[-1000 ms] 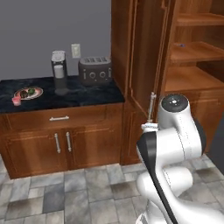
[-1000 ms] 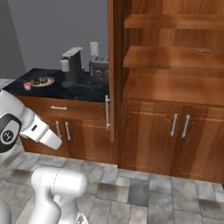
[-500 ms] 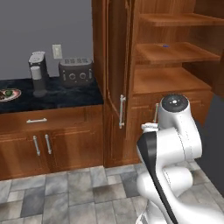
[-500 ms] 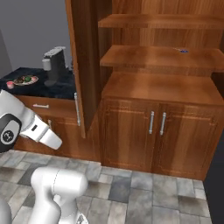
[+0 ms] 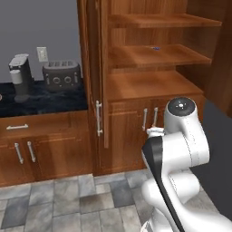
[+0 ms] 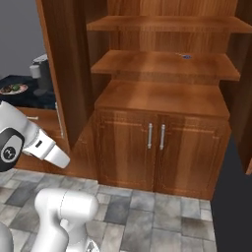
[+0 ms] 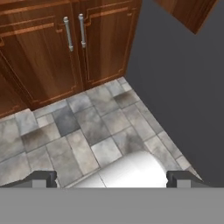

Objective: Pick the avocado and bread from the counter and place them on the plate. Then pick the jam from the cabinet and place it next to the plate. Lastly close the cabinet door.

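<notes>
The cabinet [image 5: 149, 86] [image 6: 162, 93] stands in front of me with plain shelves above two small lower doors [image 7: 65, 48]. Its tall cabinet door [image 5: 103, 72] [image 6: 54, 69] stands open, edge-on, with a silver bar handle [image 5: 99, 118]. A tiny bluish thing [image 5: 155, 47] [image 6: 185, 56] lies on the middle shelf, too small to tell whether it is the jam. The plate [image 6: 6, 91] sits on the black counter [image 5: 41, 102] at the far left, with small things on it that I cannot tell apart. My gripper [image 7: 111, 179] hangs open over the floor tiles with nothing between its fingertips [image 7: 43, 178].
A coffee machine [image 5: 20, 77] and a toaster [image 5: 61, 76] stand on the counter. Base cabinets with drawers sit beneath it. Grey stone floor tiles [image 7: 87, 127] spread before the cabinet, and a dark wall [image 7: 183, 87] lies to the right.
The whole picture has slid left as the base drove right: the cabinet now sits centred and the counter has moved to the left edge. The arm's pose and the open gripper are unchanged.
</notes>
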Robot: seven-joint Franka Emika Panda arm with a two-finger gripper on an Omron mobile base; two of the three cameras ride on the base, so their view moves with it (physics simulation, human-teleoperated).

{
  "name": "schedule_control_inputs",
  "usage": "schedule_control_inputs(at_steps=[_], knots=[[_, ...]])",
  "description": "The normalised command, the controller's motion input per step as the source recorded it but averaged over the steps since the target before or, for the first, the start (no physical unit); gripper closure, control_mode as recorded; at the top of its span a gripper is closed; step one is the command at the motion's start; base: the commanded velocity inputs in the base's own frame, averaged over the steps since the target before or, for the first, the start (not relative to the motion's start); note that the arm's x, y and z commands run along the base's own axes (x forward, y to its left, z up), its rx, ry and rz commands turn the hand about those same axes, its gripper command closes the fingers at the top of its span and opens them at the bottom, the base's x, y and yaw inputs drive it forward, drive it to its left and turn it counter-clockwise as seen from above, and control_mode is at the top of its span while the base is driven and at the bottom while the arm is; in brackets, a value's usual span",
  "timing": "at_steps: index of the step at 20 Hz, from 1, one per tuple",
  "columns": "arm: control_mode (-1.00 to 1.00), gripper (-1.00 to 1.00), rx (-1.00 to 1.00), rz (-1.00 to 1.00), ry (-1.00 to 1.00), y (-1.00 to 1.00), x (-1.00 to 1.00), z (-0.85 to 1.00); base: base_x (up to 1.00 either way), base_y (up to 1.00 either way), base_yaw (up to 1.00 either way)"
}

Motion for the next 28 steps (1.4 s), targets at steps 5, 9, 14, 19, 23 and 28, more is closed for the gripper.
schedule_control_inputs(at_steps=[5, 9, 14, 19, 23, 28], knots=[[1.0, -1.0, 0.0, 0.0, 0.0, 0.0, 0.0, 0.0, 0.0, -0.45, 0.0], [1.0, -1.0, 0.0, 0.0, 0.0, 0.0, 0.0, 0.0, 0.01, -0.36, 0.0], [1.0, -1.0, 0.0, 0.0, 0.0, 0.0, 0.0, 0.0, 0.13, -0.24, 0.0], [1.0, -1.0, 0.0, 0.0, 0.0, 0.0, 0.0, 0.0, 0.15, -0.22, 0.0], [1.0, -1.0, 0.0, 0.0, 0.0, 0.0, 0.0, 0.0, 0.24, -0.24, 0.0], [1.0, -1.0, 0.0, 0.0, 0.0, 0.0, 0.0, 0.0, 0.31, -0.32, 0.0]])
